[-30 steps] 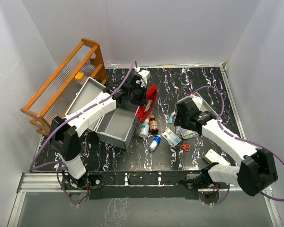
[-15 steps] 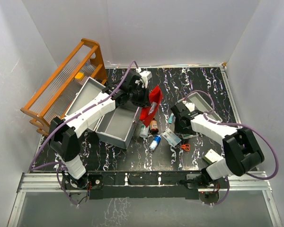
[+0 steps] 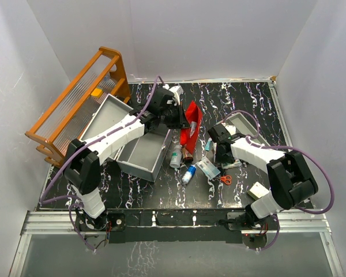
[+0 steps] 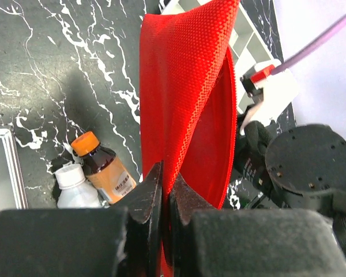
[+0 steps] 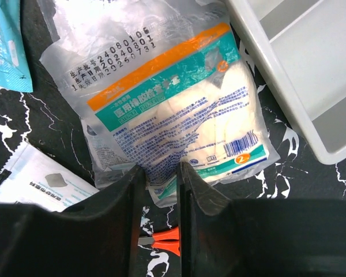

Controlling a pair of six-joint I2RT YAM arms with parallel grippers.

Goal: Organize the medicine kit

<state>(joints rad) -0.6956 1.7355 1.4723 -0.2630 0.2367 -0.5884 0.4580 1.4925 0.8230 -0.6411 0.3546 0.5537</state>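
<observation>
On my overhead feed the black, white-veined marble-look table (image 3: 230, 98) fills only the middle of the view. An orange wooden rack with ribbed clear panels (image 3: 75, 107) leans at its far left corner. Just beside the rack sits the medicine kit (image 3: 143, 153), a large rectangular light-grey hard box. It is on the left half of the table, with its lid (image 3: 102, 115) swung open toward the rack.

On the right lies a shallow light-grey divided tray (image 5: 300, 69). My left gripper (image 4: 166, 182) is pinched tight on the edge of a red woven-fabric pouch (image 4: 184, 86). It holds the pouch up above the table, just right of the kit.

My right gripper (image 5: 160, 173) is down over a clear plastic packet of white dressing (image 5: 173, 109), which has an orange and teal label. Its jaws are narrowed to either side of the packet's near edge. I cannot tell whether they have actually bitten. The packet carries Chinese print, the numbers 24080106, 20240801 and 20260731, a barcode and a "2" in an orange spot. One corner touches the tray.

Below the pouch lie a brown bottle with an orange cap and orange label (image 4: 101, 167) and a white plastic bottle (image 4: 75, 184), side by side. Their label print is too small for me to read.

A white sachet (image 5: 40, 179) and a teal sachet (image 5: 8, 46) lie beside the packet. Small orange-handled scissors (image 3: 226, 179) lie near my right fingers.
</observation>
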